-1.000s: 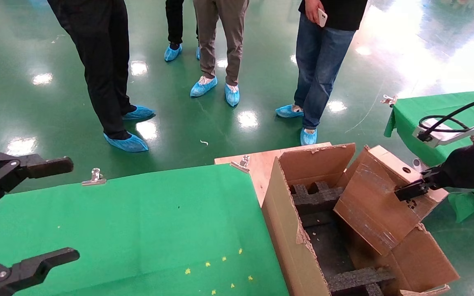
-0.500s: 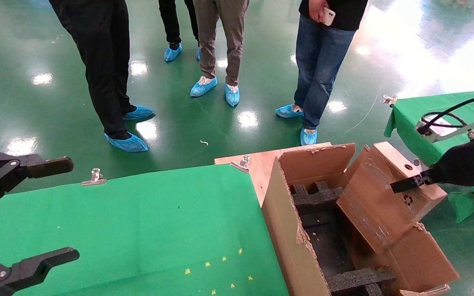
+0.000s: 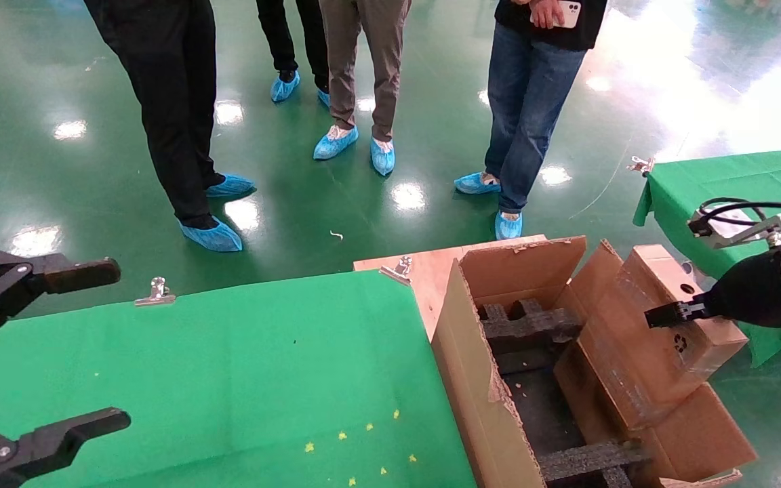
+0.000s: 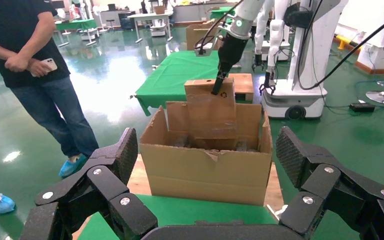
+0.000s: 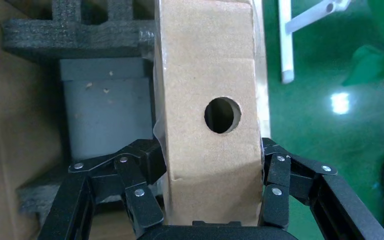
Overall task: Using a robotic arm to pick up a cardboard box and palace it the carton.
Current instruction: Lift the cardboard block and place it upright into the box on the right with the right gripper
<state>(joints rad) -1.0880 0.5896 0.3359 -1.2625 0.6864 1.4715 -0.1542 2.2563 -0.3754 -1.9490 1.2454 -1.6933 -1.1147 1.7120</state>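
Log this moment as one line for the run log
right gripper jaws shut on cardboard box | box tilted, lower end inside carton | left gripper open, parked over green table

A green-clothed table (image 3: 241,366) with metal clips (image 3: 154,291) bears the torn carton (image 3: 478,400) at its three o'clock edge

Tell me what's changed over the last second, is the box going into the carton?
The right gripper, clamped on the cardboard box throughout, has swung it more upright and lowered its bottom end into the carton, beside the black foam inserts. The left gripper stayed open over the green table; the carton did not move.
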